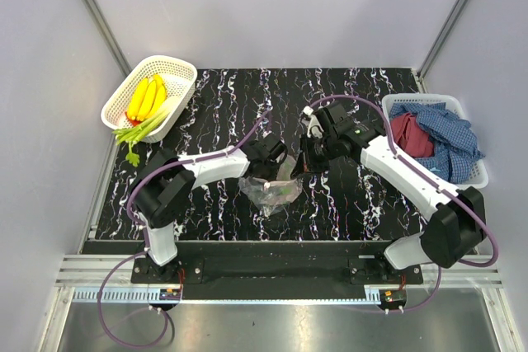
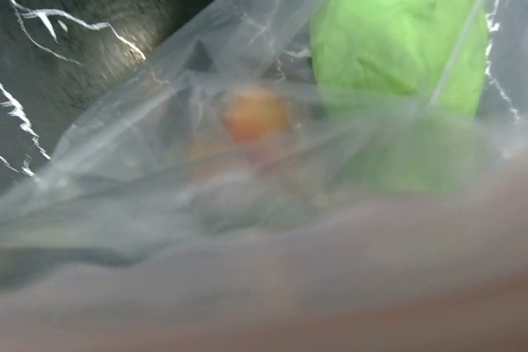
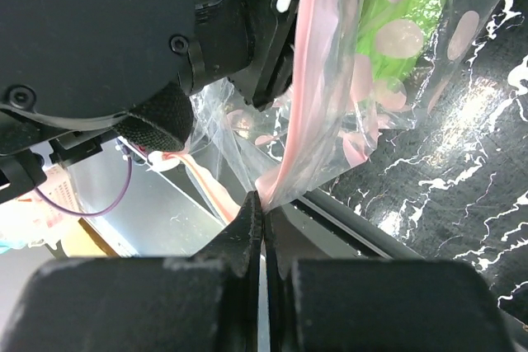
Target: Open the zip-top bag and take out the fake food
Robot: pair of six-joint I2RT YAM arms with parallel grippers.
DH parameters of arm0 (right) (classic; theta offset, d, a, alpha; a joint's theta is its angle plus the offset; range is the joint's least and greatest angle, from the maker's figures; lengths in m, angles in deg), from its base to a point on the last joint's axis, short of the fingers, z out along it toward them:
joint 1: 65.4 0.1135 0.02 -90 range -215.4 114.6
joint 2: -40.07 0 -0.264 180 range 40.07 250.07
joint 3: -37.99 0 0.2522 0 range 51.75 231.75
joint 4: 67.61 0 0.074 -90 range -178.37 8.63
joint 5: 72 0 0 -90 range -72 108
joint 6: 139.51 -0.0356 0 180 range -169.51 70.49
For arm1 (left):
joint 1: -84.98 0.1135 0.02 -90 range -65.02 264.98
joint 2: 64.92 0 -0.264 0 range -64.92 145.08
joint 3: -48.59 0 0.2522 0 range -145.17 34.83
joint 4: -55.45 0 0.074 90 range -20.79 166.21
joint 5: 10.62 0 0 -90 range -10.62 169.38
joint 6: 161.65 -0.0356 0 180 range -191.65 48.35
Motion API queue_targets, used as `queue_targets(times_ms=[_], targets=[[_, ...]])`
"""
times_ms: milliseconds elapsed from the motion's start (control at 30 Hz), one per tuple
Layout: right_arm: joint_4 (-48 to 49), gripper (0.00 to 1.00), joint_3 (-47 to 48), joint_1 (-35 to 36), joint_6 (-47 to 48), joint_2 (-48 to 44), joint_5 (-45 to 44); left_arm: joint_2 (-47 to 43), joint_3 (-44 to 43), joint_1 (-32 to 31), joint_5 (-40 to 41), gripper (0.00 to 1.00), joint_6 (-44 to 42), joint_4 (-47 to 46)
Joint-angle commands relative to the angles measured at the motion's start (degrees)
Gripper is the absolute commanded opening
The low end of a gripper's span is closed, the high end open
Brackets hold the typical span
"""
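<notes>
Near edge of the table [image 1: 363,195]: black slab with white marble veining, glossy.

Just in from the near edge, about mid-width: the bag [image 1: 272,194], thin clear crinkled film, crumpled, printed with pale round dots. A pink zip strip [image 3: 309,80] runs along one edge. It sits between the two arms' tips.

Right gripper [image 3: 262,204]: dark matte fingers pressed flat together, pinching the bag's edge at the end of the pink strip; film stretched taut upward from the pinch.

Left gripper [image 1: 271,154]: black housing right against the bag's far left side. Its own camera sees film pressed close, with the toys and table beyond, so cannot tell whether the fingers are spread or gripping.

Inside the bag, seen through the film: a rounded bright green toy [image 2: 396,30], smooth plastic, and beside it a smaller orange toy [image 2: 256,113], blurred.

Far left corner: white mesh basket [image 1: 177,72], oval, tilted on the table's edge. It holds yellow bananas [image 1: 148,98] and a green-white bunch of celery whose leafy end hangs over the rim.

Far right edge: a second white basket [image 1: 478,177] with rumpled blue checked cloth [image 1: 450,133] and dark red cloth [image 1: 410,136].
</notes>
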Motion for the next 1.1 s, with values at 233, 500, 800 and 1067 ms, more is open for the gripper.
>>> queue_targets(times_ms=[233,500,800,1067], targets=[[-1.3,0.0,6.1,-0.4,2.8,-1.5,-2.0,-5.0,-7.2,0.0,-2.7,0.0,-3.8,6.7],[-5.2,0.0,17.1,-0.4,4.2,4.4,-4.9,-10.8,-16.4,-2.1,-3.9,0.0,-4.0,15.3],[-10.0,0.0,21.9,-0.8,8.3,7.3,-10.5,-16.0,-23.8,-3.3,-1.5,0.0,-4.2,21.9],[-12.9,0.0,25.2,-0.8,9.7,7.2,-11.4,-18.4,-32.6,-3.6,6.1,0.0,-5.9,23.1]])
